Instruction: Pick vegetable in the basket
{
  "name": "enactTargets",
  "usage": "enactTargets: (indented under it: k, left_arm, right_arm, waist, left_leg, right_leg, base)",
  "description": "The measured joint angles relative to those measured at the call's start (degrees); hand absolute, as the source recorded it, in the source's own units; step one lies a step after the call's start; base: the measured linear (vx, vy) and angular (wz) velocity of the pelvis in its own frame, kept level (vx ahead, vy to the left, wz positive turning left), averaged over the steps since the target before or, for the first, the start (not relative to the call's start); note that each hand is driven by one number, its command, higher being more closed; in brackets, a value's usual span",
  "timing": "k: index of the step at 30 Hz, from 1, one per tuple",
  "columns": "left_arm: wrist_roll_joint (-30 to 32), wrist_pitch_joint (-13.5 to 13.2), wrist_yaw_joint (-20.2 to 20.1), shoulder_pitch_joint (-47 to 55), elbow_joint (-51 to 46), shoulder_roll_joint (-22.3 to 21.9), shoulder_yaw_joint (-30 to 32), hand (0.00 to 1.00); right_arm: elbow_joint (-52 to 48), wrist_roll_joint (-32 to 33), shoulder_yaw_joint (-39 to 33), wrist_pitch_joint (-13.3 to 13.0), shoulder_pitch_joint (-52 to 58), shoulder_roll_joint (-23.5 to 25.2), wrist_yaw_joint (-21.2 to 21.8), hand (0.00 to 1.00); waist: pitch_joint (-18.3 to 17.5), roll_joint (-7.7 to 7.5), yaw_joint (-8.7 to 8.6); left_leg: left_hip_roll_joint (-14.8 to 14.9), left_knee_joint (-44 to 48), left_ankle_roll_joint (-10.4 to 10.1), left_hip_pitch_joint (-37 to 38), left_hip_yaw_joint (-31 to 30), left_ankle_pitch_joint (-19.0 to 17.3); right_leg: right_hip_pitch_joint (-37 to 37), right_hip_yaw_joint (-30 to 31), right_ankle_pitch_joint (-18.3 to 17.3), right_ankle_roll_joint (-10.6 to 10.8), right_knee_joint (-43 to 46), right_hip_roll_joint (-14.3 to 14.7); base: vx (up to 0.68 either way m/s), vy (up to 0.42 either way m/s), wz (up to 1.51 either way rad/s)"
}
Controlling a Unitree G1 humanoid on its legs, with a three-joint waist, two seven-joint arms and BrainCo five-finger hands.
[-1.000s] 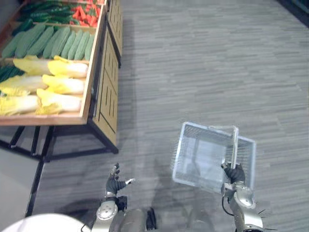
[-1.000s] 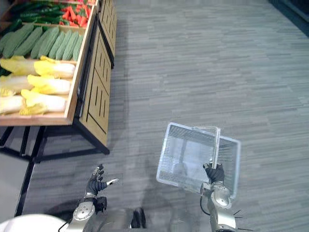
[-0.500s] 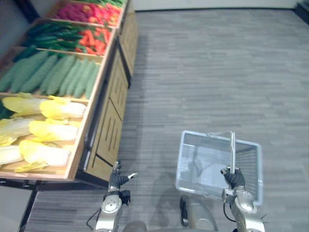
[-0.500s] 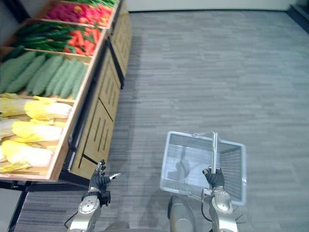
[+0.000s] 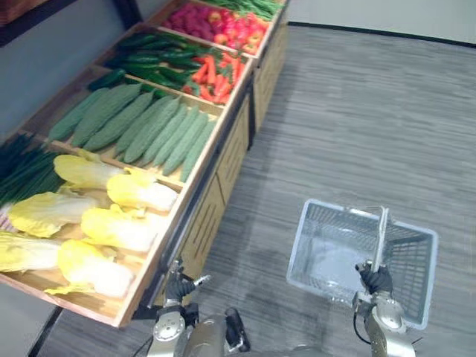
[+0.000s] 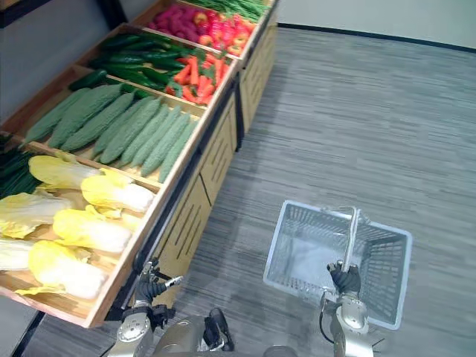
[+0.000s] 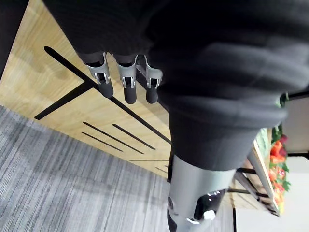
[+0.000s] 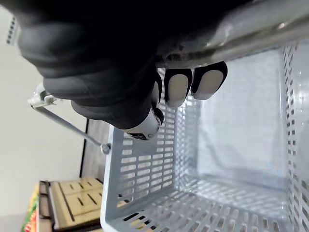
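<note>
Striped grey carpet [image 5: 357,111]; right hand [image 5: 375,280] clasps metal handle [image 5: 381,236], perforated basket [image 5: 306,249]; left hand [image 5: 178,285] relaxed.

from my seat the head views are bright and even, with soft light from above. the floor [image 5: 357,111] carries no hard shadows, just a faint soft-edged darkening near the basket [image 5: 409,275]. the cabbages [image 5: 119,227] run close to white on their pale parts, and the panel [image 5: 212,216] below them sits in shade. at the left wrist, the left hand [image 7: 126,82] has a near-black cover against warmly lit wood. at the right wrist, the right hand [image 8: 96,63] is a dark mass, glare streaks the handle [image 8: 251,26], and the wall [image 8: 29,159] is washed out.
</note>
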Motion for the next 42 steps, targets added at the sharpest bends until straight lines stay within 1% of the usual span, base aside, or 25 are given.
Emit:
enactTargets:
  k: [1,2,3,4,5,6,7,8,9,12,14,16,18,19,20,21,22,23,24,27,31,34,37,39,42]
  left_arm:
    - [-0.01,0.05,0.09,1.61,-0.08,-0.41,-0.22,0.0]
    - [-0.01,0.14,0.15,2.16,-0.12,-0.61,-0.22,0.0]
    - [-0.03,0.41,0.24,2.73,-0.35,-0.83,-0.09,0.0]
    - [-0.07,0.44,0.27,2.76,-0.48,-1.3,-0.07,0.0]
    - [-0.05,0.41,0.26,2.75,-0.74,-1.28,-0.05,0.0]
    - [-0.05,0.34,0.25,3.18,-2.2,-0.43,-0.05,0.0]
    - [-0.05,0.39,0.22,2.74,-2.32,-1.2,0.11,0.0]
    - [-0.04,0.38,0.2,2.8,-2.52,-1.72,0.19,0.0]
    - [-0.03,0.36,0.17,2.68,-2.95,-2.45,0.14,0.0]
    - [-0.04,0.31,0.06,1.77,-3.63,-3.06,0.09,0.0]
    - [-0.14,0.24,0.06,1.5,-5.87,-3.03,0.21,0.0]
    - [-0.14,0.23,0.02,1.36,-6.76,-3.06,0.21,0.0]
    - [-0.18,0.23,0.04,1.32,-7.04,-2.93,0.52,0.0]
    - [-0.17,0.23,0.04,1.31,-7.07,-2.89,0.55,0.0]
    - [-0.15,0.23,-0.02,1.34,-7.07,-2.87,0.55,0.0]
    - [-0.12,0.23,-0.09,1.39,-7.07,-2.83,0.63,0.0]
    - [-0.07,0.23,-0.6,1.31,-6.83,-2.78,1.31,0.0]
    - [-0.07,0.24,-0.91,1.25,-6.61,-2.71,1.82,0.0]
    - [-0.04,0.24,-1.01,1.16,-6.22,-2.12,2.44,0.0]
    - [-0.04,0.24,-1.01,0.35,-6.08,0.25,2.79,0.0]
    - [-0.2,0.14,-0.92,-0.17,-7.47,1.68,5.72,0.0]
    - [-1.98,0.0,-0.23,0.3,-12.48,2.32,8.6,0.0]
    - [-3.36,-0.25,0.99,0.72,-17.32,2.25,9.96,0.0]
    - [-3.4,-1.29,1.85,1.13,-21.88,2.2,10.61,0.0]
    - [-3.22,-1.43,2.3,1.06,-25.41,2.21,10.57,0.0]
  right_arm:
    - [-0.26,-0.01,0.34,-0.01,0.34,0.11,0.72,1.0]
    - [-0.62,0.0,0.39,-0.01,0.52,0.29,0.89,1.0]
    - [-2.1,0.01,0.4,-0.01,1.21,0.78,0.9,1.0]
    - [-4.15,0.08,0.44,-0.07,2.51,1.31,0.91,1.0]
    - [-5.15,0.09,0.47,-0.2,3.37,1.54,0.9,1.0]
    - [-7.19,0.14,0.45,-0.72,5.55,2.13,0.83,1.0]
    - [-7.35,0.18,0.55,-1.16,7.22,2.03,0.8,1.0]
    - [-6.82,0.19,0.5,-1.03,7.64,1.55,0.76,1.0]
    - [-7.21,0.25,0.3,-1.05,7.57,1.13,0.91,1.0]
    - [-7.81,0.27,0.46,-1.04,8.02,1.26,0.96,1.0]
    - [-7.82,1.53,-0.02,-1.04,9.02,1.96,0.73,1.0]
    - [-7.83,1.98,-1.31,-1.03,10.2,2.29,0.66,1.0]
    - [-7.81,2.68,-2.81,-0.97,11.82,2.36,0.62,1.0]
    - [-7.8,2.84,-2.99,-0.92,11.83,2.35,0.6,1.0]
    - [-7.71,3.07,-3.24,-0.85,11.85,2.41,0.58,1.0]
    - [-7.05,3.08,-3.45,-0.85,11.82,2.76,0.59,1.0]
    - [-5.96,3.09,-3.74,-0.85,11.46,2.96,0.62,1.0]
    - [-5.43,3.09,-3.68,-0.85,11.17,3.11,0.67,1.0]
    - [-4.02,3.05,-3.03,-0.85,10.44,3.22,0.75,1.0]
    - [-1.54,2.9,-1.89,-0.83,9.0,3.56,0.88,1.0]
    - [0.6,2.85,-2.79,-0.86,7.85,2.97,0.89,1.0]
    - [1.07,2.78,-2.84,-0.86,7.68,2.12,0.89,1.0]
    - [1.06,2.78,-3.32,-0.86,7.91,1.65,0.88,1.0]
    - [1.06,2.38,-4.0,-0.86,8.48,1.64,0.88,1.0]
    - [1.06,2.36,-4.49,-0.86,9.08,0.88,0.8,1.0]
  waist:
    - [0.05,0.37,0.04]
    - [0.15,0.54,0.13]
    - [0.33,1.02,0.32]
    - [0.15,1.51,0.12]
    - [0.05,1.5,-0.15]
    - [-0.29,-0.02,-0.42]
    - [-0.23,-0.55,0.11]
    - [-0.53,-0.12,1.4]
    - [-1.01,0.92,3.06]
    - [-1.68,2.11,2.81]
    - [-1.63,1.97,2.83]
    - [-1.52,1.74,2.73]
    - [-1.43,1.16,2.65]
    - [-1.37,1.02,2.66]
    - [-1.44,0.84,2.66]
    - [-1.6,0.5,2.69]
    - [-1.95,0.16,2.66]
    - [-2.43,0.43,2.68]
    - [-3.03,-0.09,2.62]
    - [-3.71,-0.84,2.59]
    - [-3.98,-0.36,1.76]
    - [-4.19,0.13,1.22]
    - [-4.31,0.47,1.21]
    - [-4.3,0.6,1.11]
    - [-4.34,0.99,1.14]
  left_leg:
    - [0.3,-0.86,-0.07,1.79,-2.1,0.05]
    - [0.53,-1.38,-0.08,2.64,-3.66,0.05]
    - [1.43,-1.98,-0.36,3.91,-6.45,0.14]
    - [2.55,-1.52,-1.38,3.8,-10.16,0.17]
    - [2.97,-0.79,-2.42,3.36,-11.62,0.05]
    - [2.05,0.84,-6.13,2.58,-13.25,-1.27]
    - [3.01,2.14,-8.73,2.5,-15.47,-4.01]
    - [3.86,2.42,-8.91,2.38,-16.32,-4.01]
    - [4.99,2.79,-9.15,1.7,-17.88,-3.87]
    - [6.31,1.16,-11.6,-0.3,-21.0,-1.04]
    - [7.53,-1.93,-12.0,-1.05,-19.27,2.45]
    - [8.88,-3.12,-11.6,-1.19,-15.27,3.93]
    - [10.73,-4.44,-9.98,-0.56,-5.24,4.97]
    - [11.35,-4.74,-9.56,-0.26,-2.9,5.37]
    - [11.69,-5.41,-9.98,0.24,-0.5,6.13]
    - [11.45,-6.37,-11.33,0.64,0.15,6.93]
    - [11.2,-6.99,-11.91,0.72,0.03,7.33]
    - [11.13,-7.49,-12.34,0.85,0.01,7.65]
    - [10.96,-8.48,-12.55,0.83,0.2,8.26]
    - [10.06,-11.92,-12.09,1.08,0.38,10.34]
    - [8.16,-16.94,-11.61,2.28,-0.49,13.48]
    - [7.59,-20.31,-11.59,2.77,-2.26,15.85]
    - [7.42,-21.46,-11.53,2.56,-3.99,16.86]
    - [7.09,-21.97,-11.51,2.46,-5.79,17.03]
    - [7.08,-22.31,-11.75,2.42,-7.28,17.21]
  right_leg:
    - [-3.66,1.57,-2.53,-1.05,-1.18,1.88]
    - [-5.59,2.54,-3.54,-1.89,-2.64,3.2]
    - [-9.11,6.15,-5.17,-2.58,-6.33,6.34]
    - [-11.91,11.08,-5.04,-2.19,-12.4,9.96]
    - [-12.27,13.81,-4.53,-1.47,-16.55,11.42]
    - [-11.28,19.72,-0.61,-0.41,-26.85,11.69]
    - [-11.13,18.27,2.16,-1.64,-25.1,11.57]
    - [-10.93,17.33,1.25,-2.47,-24.38,11.78]
    - [-10.99,14.45,-0.1,-3.61,-23.45,11.84]
    - [-9.33,6.08,-1.9,-5.65,-23.97,10.1]
    - [-6.82,-0.96,-2.39,-6.78,-25.84,8.08]
    - [-5.25,-4.6,-2.41,-6.92,-26.77,6.81]
    - [-3.73,-7.88,-2.39,-6.96,-27.61,4.88]
    - [-3.5,-8.23,-2.39,-6.93,-27.72,4.51]
    - [-3.25,-8.46,-2.36,-6.79,-27.89,4.14]
    - [-3.19,-8.26,-2.25,-6.12,-28.06,3.8]
    - [-3.2,-7.58,-1.64,-5.48,-28.82,3.77]
    - [-3.18,-7.3,-1.13,-5.25,-29.47,3.89]
    - [-3.17,-6.82,0.09,-5.07,-31.2,4.66]
    - [-3.21,-5.28,2.23,-4.73,-34.34,5.58]
    - [-3.26,-4.24,3.39,-4.93,-36.0,5.67]
    - [-3.34,-4.68,3.46,-4.98,-36.07,5.69]
    - [-3.27,-5.34,3.12,-4.97,-35.79,5.69]
    - [-3.11,-4.99,0.56,-4.16,-34.81,5.75]
    - [-2.76,-4.12,0.0,-4.27,-34.76,6.64]
  base:
    - [0.44,-0.16,0.98]
    - [0.42,-0.199,1.04]
    - [0.38,-0.254,1.34]
    - [0.41,-0.356,1.55]
    - [0.31,-0.319,2.06]
    - [0.34,-0.415,2.22]
    - [0.22,-0.272,1.94]
    - [0.26,-0.419,1.23]
    - [0.11,-0.209,0.74]
    - [0.15,-0.342,1.54]
    - [0.06,-0.221,1.65]
    - [0.04,-0.155,1.17]
    - [0.0,-0.044,0.78]
    - [-0.02,0.028,0.42]
    - [-0.04,0.068,0.2]
    - [-0.06,0.117,0.09]
    - [-0.05,0.117,-0.04]
    - [-0.04,0.125,-0.16]
    - [-0.02,0.095,-0.21]
    - [-0.01,0.078,-0.06]
    - [0.02,0.059,0.1]
    - [0.0,-0.02,0.26]
    - [-0.03,-0.031,0.3]
    - [-0.07,-0.051,0.4]
    - [-0.02,-0.05,0.26]
